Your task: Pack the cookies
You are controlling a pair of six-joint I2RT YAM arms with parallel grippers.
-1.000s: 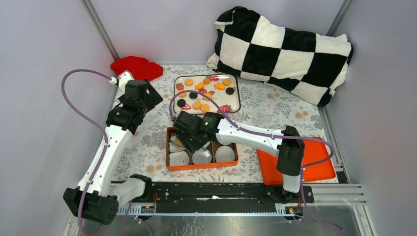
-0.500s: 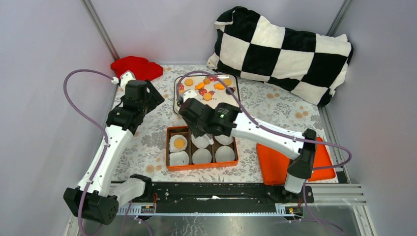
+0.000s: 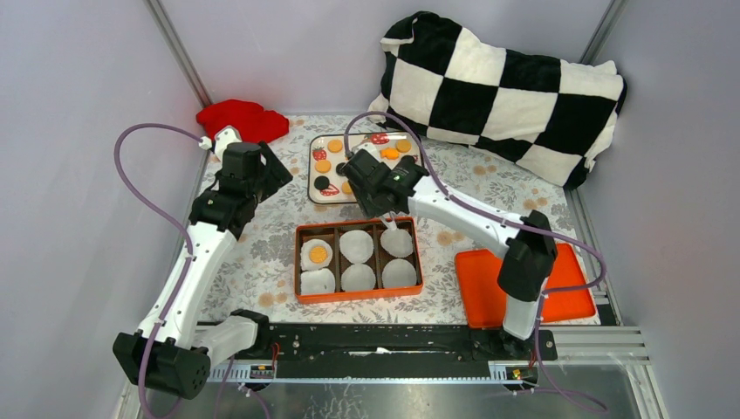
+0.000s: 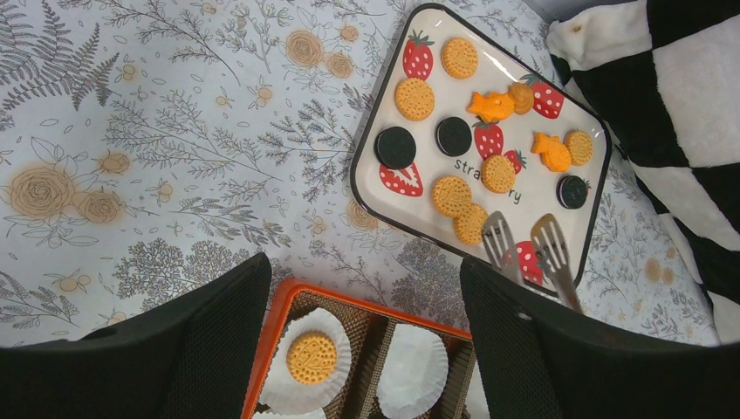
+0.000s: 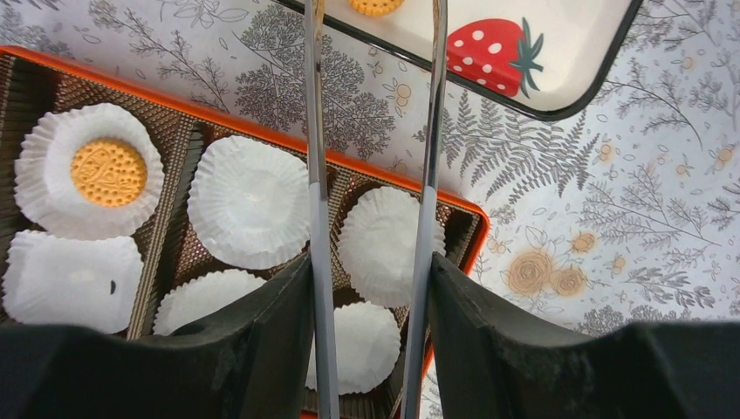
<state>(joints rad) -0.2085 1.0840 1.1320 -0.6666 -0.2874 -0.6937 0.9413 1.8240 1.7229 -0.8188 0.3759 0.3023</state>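
Note:
Orange round cookies [image 4: 414,98], black ones [image 4: 395,147] and fish-shaped ones [image 4: 490,106] lie on a white strawberry-print tray [image 3: 315,187]. One orange cookie [image 3: 318,254] sits in the back-left paper cup of the orange box [image 3: 298,262]; it also shows in the left wrist view [image 4: 311,357] and the right wrist view [image 5: 108,172]. My right gripper [image 5: 371,262] is shut on metal tongs [image 5: 314,175], whose empty, spread tips [image 4: 499,237] hang over the tray's near edge. In the top view it [image 3: 377,188] covers part of the tray. My left gripper [image 4: 362,266] is open and empty, high above the box's back-left corner.
The box's other white paper cups [image 5: 249,201] hold nothing. An orange lid [image 3: 558,288] lies at the front right. A black-and-white checked pillow [image 3: 506,87] fills the back right and a red cloth [image 3: 240,118] lies at the back left.
My right gripper with the tongs has moved from over the box back to the tray. An orange cookie has come into view in the back-left cup. The left arm has not moved.

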